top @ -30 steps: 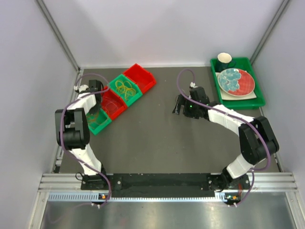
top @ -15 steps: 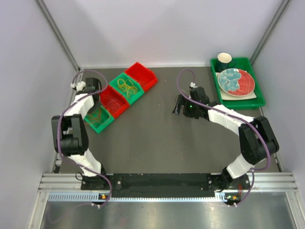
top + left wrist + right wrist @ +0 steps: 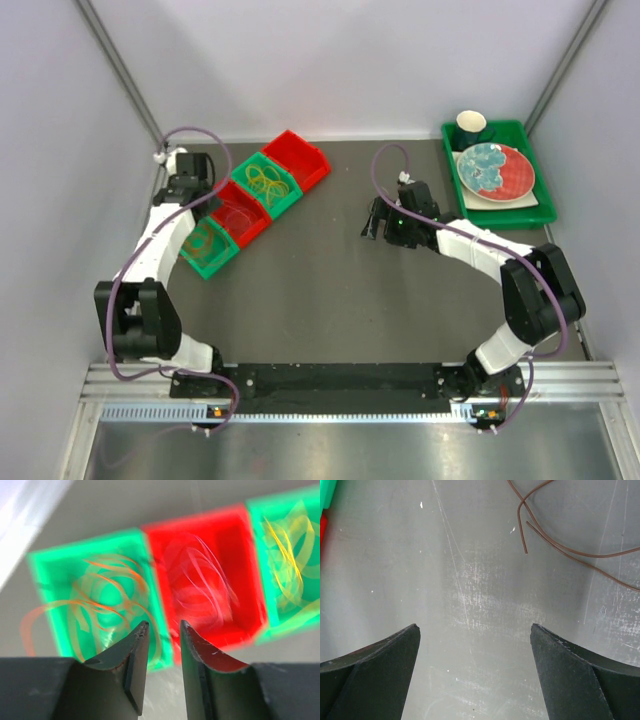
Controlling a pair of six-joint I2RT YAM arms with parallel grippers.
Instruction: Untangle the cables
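Three cables lie coiled in a row of bins at the back left: an orange cable [image 3: 100, 595] in a green bin [image 3: 207, 262], a red cable [image 3: 200, 580] in a red bin [image 3: 252, 228], and a yellow cable [image 3: 263, 184] in a second green bin. My left gripper [image 3: 164, 622] hovers above the near rim between the orange and red bins, jaws a narrow gap apart, empty; it also shows in the top view [image 3: 200, 192]. A dark brown cable [image 3: 560, 545] lies loose on the table ahead of my right gripper [image 3: 474, 626], which is wide open and empty above bare table [image 3: 375, 220].
A fourth bin, red [image 3: 298, 163], ends the row at the back. A green tray [image 3: 545, 215] at the back right holds a plate [image 3: 495, 170] and a dark cup [image 3: 471, 125]. White walls close in on three sides.
My left arm's elbow has swung down and outward to the left, and its wrist has drawn back toward the far left wall. The right arm has not moved.
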